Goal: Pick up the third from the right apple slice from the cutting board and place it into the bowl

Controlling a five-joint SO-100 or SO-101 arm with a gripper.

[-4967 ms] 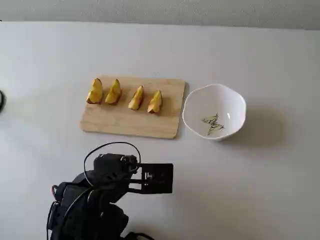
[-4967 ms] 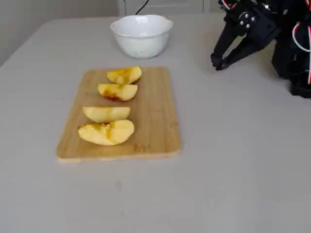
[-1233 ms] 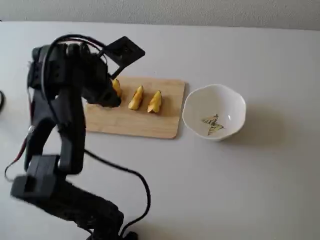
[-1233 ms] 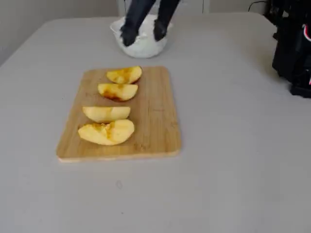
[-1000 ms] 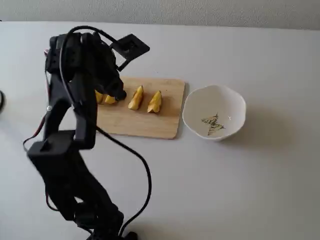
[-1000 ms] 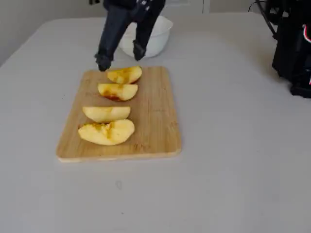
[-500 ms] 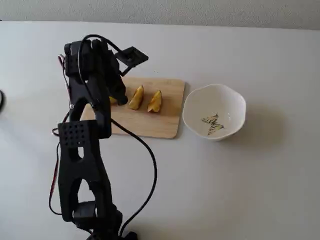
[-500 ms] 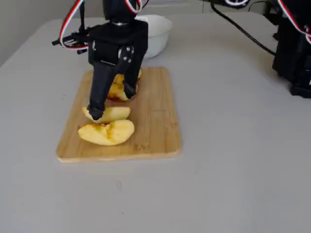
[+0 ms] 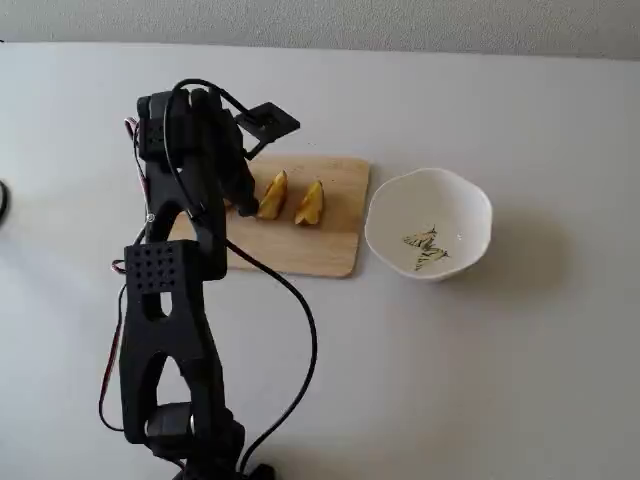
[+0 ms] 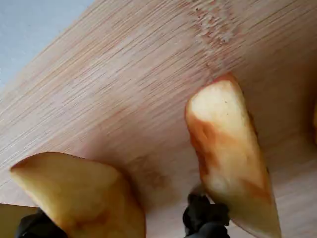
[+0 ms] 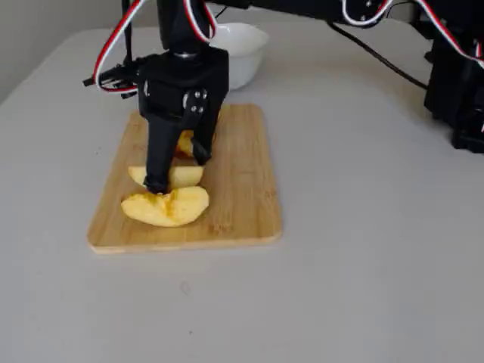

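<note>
The light-wood cutting board (image 9: 330, 245) lies left of the white scalloped bowl (image 9: 470, 205), which has a butterfly drawing inside and holds nothing. My gripper (image 11: 178, 170) is down on the board, open, with its jaws on either side of the golden apple slice (image 11: 181, 176). In the wrist view the slice (image 10: 79, 193) lies between the two dark fingertips (image 10: 205, 220), and a gap shows on its right side. In a fixed view the gripper (image 9: 240, 192) hides this slice. The board (image 11: 242, 189) and the bowl (image 11: 246, 45) also show in the other fixed view.
Two slimmer wedges (image 9: 272, 195) (image 9: 310, 203) lie on the board toward the bowl. A plump wedge (image 11: 165, 208) lies at the board's other end, close to one finger. A wedge with brown patches (image 10: 228, 153) lies just outside the right fingertip. Cables hang along the arm.
</note>
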